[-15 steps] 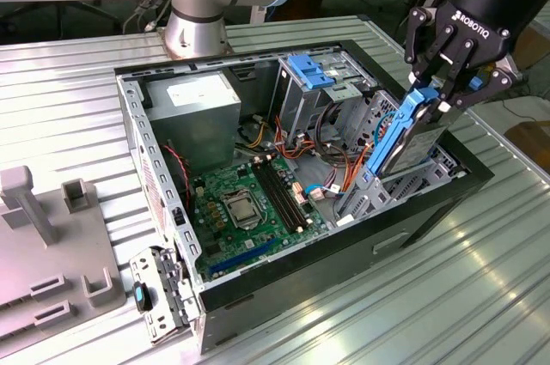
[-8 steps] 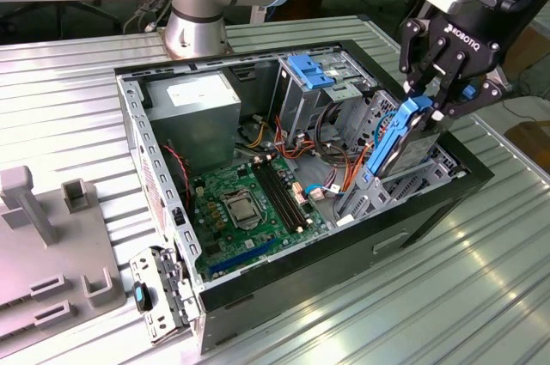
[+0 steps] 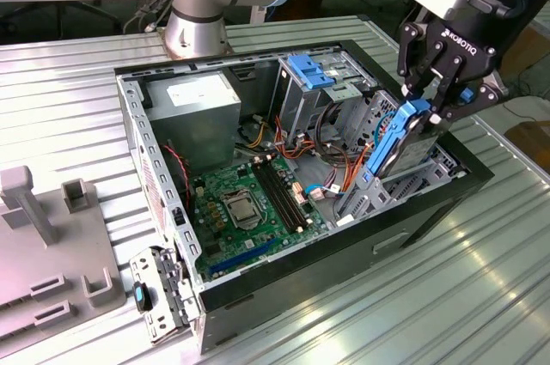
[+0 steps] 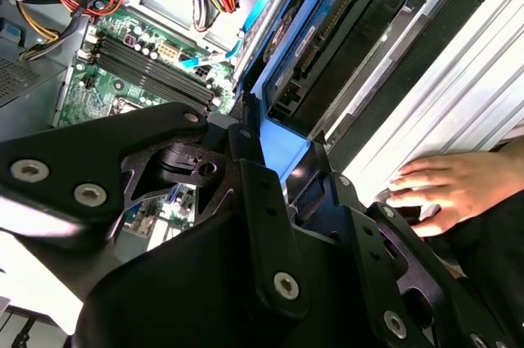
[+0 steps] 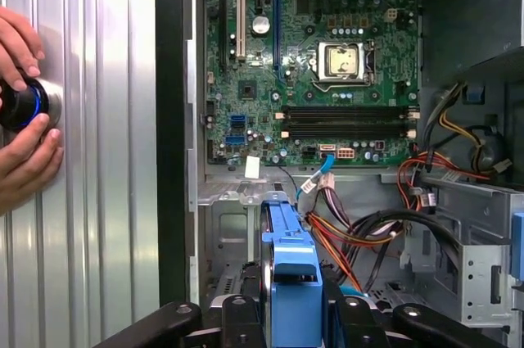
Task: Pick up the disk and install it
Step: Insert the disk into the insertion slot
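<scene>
Blue plastic catches the eye first: the disk stands on edge and tilted over the open computer case, with its bright blue carrier framing the dark-grey drive. The tool has it by the upper end, its 2 fingers closed narrow on the carrier from either side, so the disk hangs just below the tool and slants down into the case.

The disk's lower end sits among the metal bays of the drive cage, at the corner of the case on the exterior view's right. I can't tell whether it has met the rails there.

In the first wrist view the disk runs straight out from between the tool fingers, with loose orange and black cables beside it and the green motherboard beyond. In the second wrist view the carrier's blue end is pinched between the black fingers.

The case lies on its side on a ribbed metal surface. Beside the case, a person's hand cups a round dark knob resting on that surface.
</scene>
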### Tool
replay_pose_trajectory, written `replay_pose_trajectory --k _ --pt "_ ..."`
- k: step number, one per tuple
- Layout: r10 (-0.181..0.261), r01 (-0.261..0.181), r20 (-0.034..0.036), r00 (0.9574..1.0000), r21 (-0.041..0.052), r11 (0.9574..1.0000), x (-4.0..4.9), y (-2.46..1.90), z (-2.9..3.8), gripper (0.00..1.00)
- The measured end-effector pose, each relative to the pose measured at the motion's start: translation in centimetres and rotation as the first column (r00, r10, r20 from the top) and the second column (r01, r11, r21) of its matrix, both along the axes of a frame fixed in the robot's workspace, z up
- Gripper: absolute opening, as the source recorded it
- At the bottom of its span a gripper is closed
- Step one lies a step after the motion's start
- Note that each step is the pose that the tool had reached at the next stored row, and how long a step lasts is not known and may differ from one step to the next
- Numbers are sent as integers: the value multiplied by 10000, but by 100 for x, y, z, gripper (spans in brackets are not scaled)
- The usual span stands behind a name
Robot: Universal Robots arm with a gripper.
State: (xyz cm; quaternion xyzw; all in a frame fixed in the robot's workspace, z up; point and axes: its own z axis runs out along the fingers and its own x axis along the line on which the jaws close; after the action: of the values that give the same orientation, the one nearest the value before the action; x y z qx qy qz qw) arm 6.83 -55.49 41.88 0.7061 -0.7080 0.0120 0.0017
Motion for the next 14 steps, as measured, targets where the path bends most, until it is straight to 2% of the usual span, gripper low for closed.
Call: replay_pose_trajectory --k 14 --pt "0 0 -1 10000 1 10000 0 0 -109 37"
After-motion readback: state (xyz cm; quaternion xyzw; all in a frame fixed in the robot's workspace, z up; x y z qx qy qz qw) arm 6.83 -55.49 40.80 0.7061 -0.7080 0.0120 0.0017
